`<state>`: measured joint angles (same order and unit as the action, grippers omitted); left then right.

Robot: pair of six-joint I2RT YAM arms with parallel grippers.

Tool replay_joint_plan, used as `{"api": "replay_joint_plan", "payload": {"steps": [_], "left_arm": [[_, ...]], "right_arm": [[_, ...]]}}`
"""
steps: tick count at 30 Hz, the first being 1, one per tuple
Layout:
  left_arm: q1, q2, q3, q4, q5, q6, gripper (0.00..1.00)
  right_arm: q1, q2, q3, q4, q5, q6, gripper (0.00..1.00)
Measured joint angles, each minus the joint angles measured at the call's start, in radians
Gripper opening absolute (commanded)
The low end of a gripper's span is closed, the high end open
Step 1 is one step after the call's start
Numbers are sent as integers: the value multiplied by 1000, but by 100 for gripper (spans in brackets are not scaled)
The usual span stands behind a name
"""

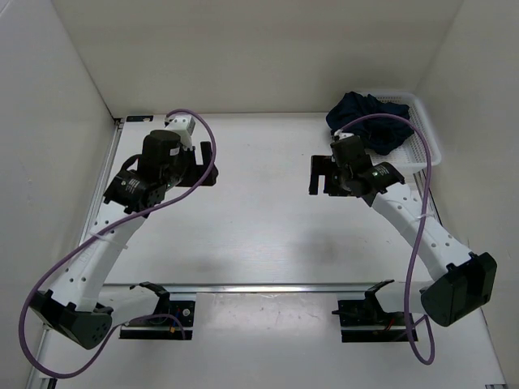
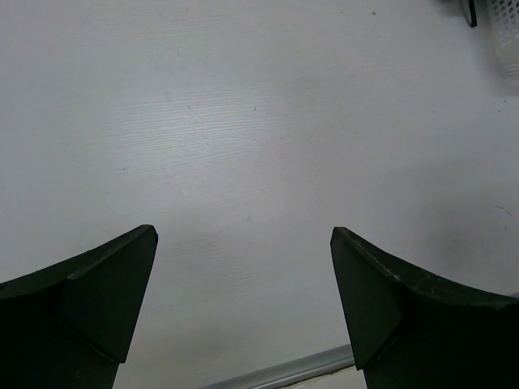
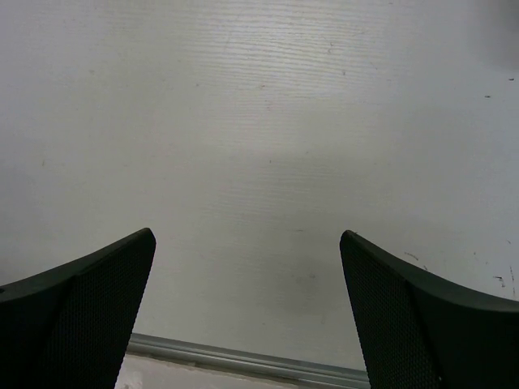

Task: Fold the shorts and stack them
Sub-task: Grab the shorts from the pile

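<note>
From above, the shorts (image 1: 369, 117) are a dark navy, crumpled heap in the white mesh basket (image 1: 427, 138), apparently spilling over its left rim. The folds hide any waistband. The left hand (image 1: 209, 166) hangs well left of the basket and the right hand (image 1: 315, 176) nearer it, neither touching the cloth. The left wrist view shows that hand's fingers (image 2: 89, 284) spread wide over bare table (image 2: 243, 121), holding nothing. In the right wrist view the fingers (image 3: 89, 292) are equally spread and empty.

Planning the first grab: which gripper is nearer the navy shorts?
Right. The right gripper hangs just before the navy shorts in the basket; the left gripper is far left.
</note>
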<state>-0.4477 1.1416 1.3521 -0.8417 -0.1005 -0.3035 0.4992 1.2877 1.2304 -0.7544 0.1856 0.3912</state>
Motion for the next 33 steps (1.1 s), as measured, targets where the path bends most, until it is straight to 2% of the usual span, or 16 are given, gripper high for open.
{"api": "replay_joint_plan", "payload": {"steps": [7, 11, 15, 21, 26, 33], "left_arm": [[-1, -7, -2, 5, 1, -1, 100], [-1, -13, -2, 6, -18, -1, 100], [-1, -22, -2, 7, -40, -1, 100], [-1, -2, 6, 13, -49, 3, 100], [-1, 90, 18, 20, -78, 11, 100], [0, 159, 16, 31, -241, -12, 100]], "right_arm": [[-19, 29, 3, 4, 90, 32, 99], [-94, 103, 65, -12, 122, 31, 99], [-269, 235, 252, -25, 91, 29, 99], [-530, 570, 668, -30, 28, 62, 99], [-616, 858, 932, -32, -12, 121, 99], [-673, 1202, 1178, -22, -98, 204, 99]]}}
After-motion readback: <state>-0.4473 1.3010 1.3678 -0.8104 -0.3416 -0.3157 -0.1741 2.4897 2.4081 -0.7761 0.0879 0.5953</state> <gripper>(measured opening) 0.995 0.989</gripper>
